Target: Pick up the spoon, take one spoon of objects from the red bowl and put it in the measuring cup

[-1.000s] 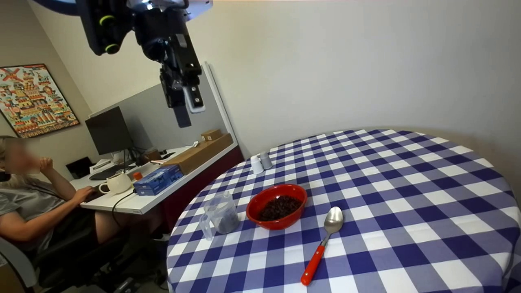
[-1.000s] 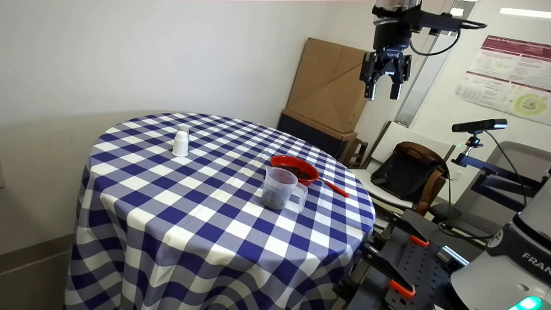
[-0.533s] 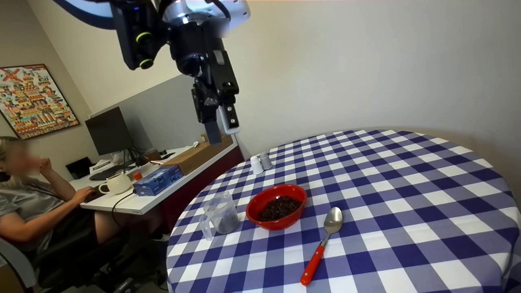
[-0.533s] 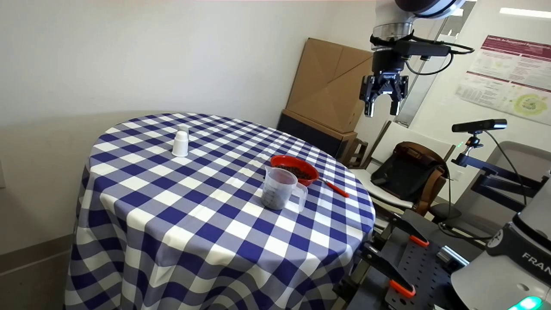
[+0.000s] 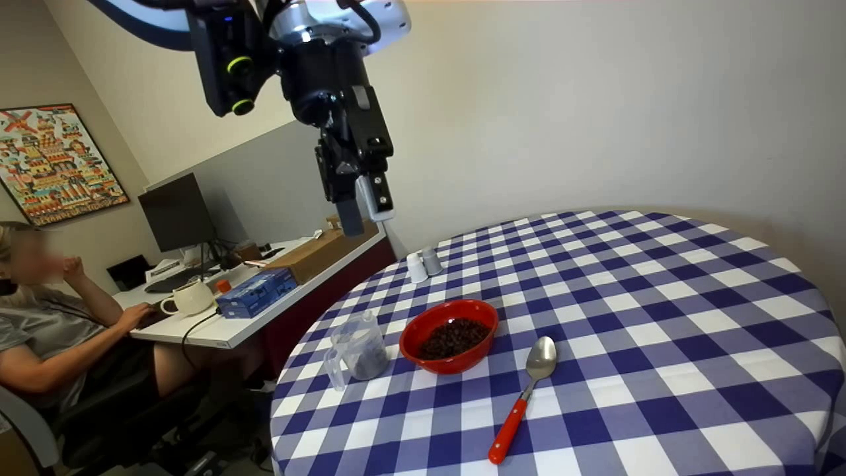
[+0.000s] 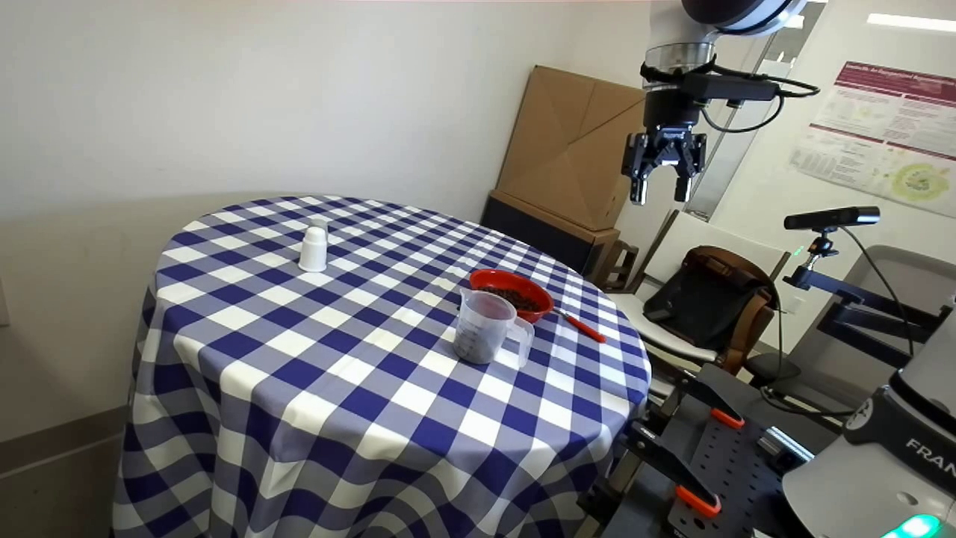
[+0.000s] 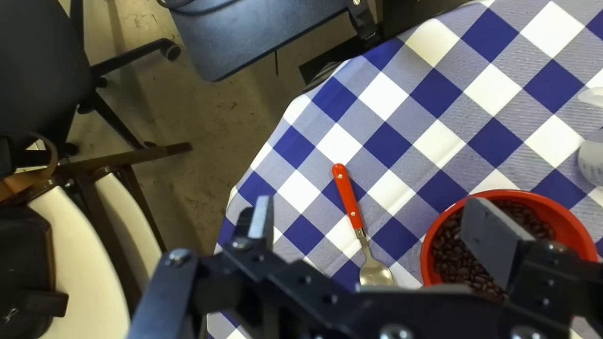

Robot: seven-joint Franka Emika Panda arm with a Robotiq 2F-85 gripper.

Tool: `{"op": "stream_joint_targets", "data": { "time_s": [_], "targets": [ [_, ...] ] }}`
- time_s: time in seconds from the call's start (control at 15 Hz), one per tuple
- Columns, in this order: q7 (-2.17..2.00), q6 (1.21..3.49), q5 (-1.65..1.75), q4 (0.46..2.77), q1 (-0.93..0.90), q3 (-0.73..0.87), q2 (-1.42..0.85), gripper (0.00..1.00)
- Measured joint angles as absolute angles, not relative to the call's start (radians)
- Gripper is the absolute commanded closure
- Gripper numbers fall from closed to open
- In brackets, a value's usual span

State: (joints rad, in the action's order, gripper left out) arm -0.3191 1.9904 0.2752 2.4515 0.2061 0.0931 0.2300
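Saw the gripper hanging well above the level of the checked tablecloth in both exterior views, pointing down, with its fingers spread wide apart and a gap between them. Found the spoon lying on the cloth, near the red bowl but apart from it, with a slim red handle and a shiny metal head. In the wrist view, caught the spoon between the two fingers, with its head partly hidden by the gripper, and one finger in front of the bowl. Noted a heap of dark brown beans inside the bowl. Made out the measuring cup, see-through and upright, just beside the bowl, on the side away from the spoon. Farther off in an exterior view, spotted a white shaker-shaped piece close beside a greyish piece, and, beyond the cloth, a seated person at a desk with a monitor on it.
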Motion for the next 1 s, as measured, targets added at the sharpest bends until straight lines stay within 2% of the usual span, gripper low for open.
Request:
{"op": "stream_joint_targets", "data": {
  "time_s": [0.33, 1.0],
  "targets": [
    [-0.325, 2.119, 0.275, 2.458, 0.212, 0.120, 0.162, 0.00],
    [-0.085, 2.397, 0.261, 2.406, 0.258, 0.234, -0.168, 0.00]
  ]
}}
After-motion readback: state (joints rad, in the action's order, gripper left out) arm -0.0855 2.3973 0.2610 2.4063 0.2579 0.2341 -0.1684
